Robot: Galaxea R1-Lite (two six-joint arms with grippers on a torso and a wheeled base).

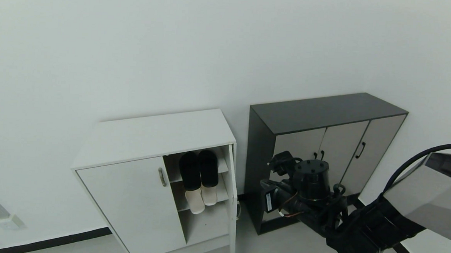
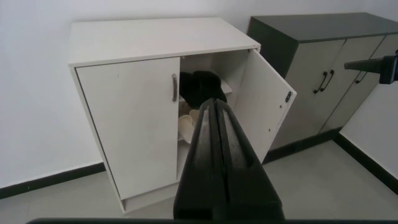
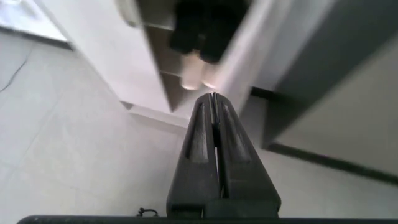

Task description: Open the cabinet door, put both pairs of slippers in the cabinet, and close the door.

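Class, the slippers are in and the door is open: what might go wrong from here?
1. The pale slippers seem to stick out past their shelf, so the door may catch them when swung shut.
2. The right end effector is shut and narrow; pushing the door, it might slip off.

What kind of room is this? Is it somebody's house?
Probably an entryway or hallway, though it could be a test room. A white cabinet stands with one door open and slippers on its shelves. A dark cabinet sits beside it, and both back onto a bare white wall.
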